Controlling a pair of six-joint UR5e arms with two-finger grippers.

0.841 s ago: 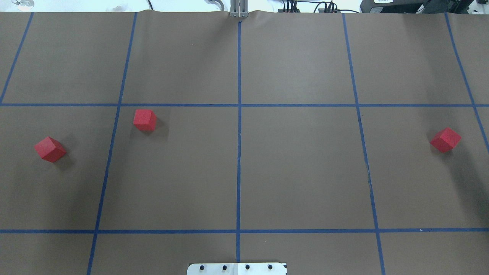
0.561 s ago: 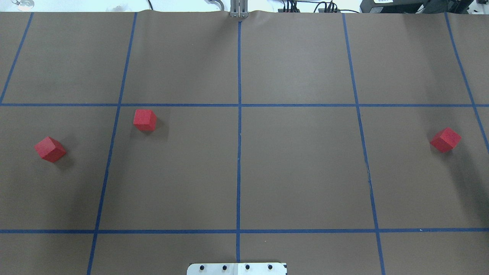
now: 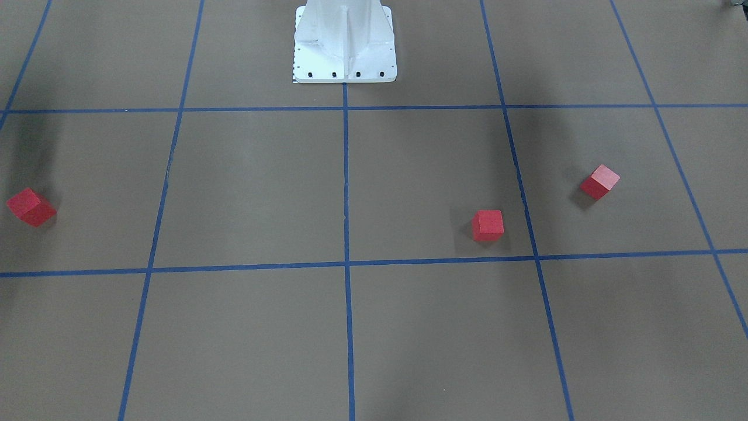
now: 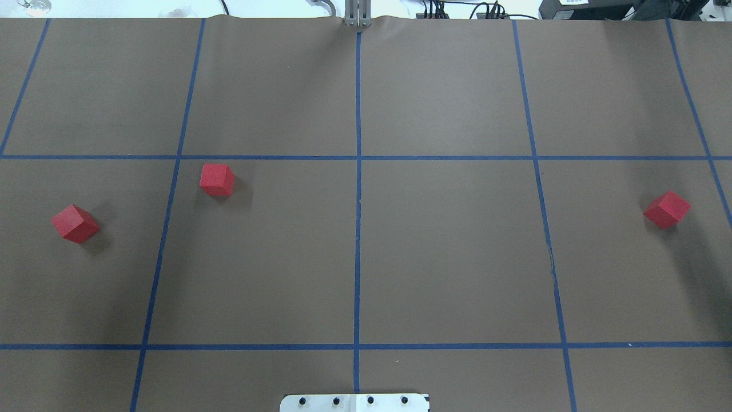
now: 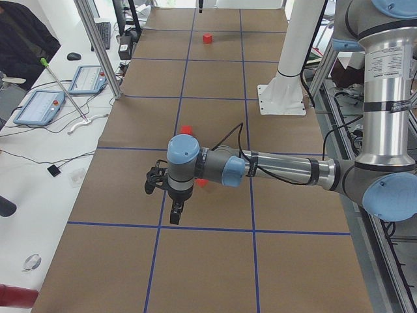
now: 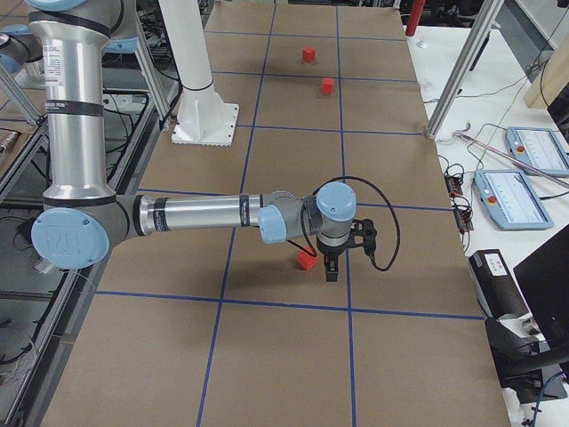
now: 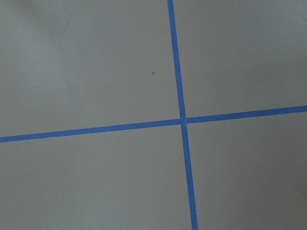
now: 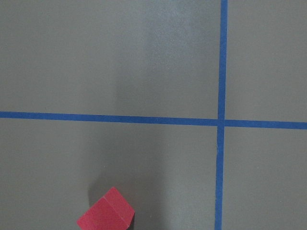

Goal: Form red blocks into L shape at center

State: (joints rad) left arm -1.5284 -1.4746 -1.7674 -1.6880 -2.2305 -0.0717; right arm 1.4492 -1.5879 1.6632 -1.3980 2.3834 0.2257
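Observation:
Three red blocks lie apart on the brown floor. In the overhead view one [image 4: 75, 223] is far left, one [image 4: 217, 179] is left of the center [image 4: 400, 252], and one [image 4: 666, 209] is far right. Neither gripper shows in the overhead or front views. In the exterior left view my left gripper [image 5: 174, 212] hangs over the floor near the leftmost block [image 5: 201, 183]. In the exterior right view my right gripper [image 6: 332, 269] hangs just beside the right block [image 6: 307, 260]. That block shows low in the right wrist view [image 8: 106, 213]. I cannot tell whether either gripper is open or shut.
Blue tape lines [image 4: 357, 229] divide the floor into grid squares. The white robot base [image 3: 345, 41] stands at the table's near edge. Desks with tablets [image 6: 517, 191] and cables flank the table's far side.

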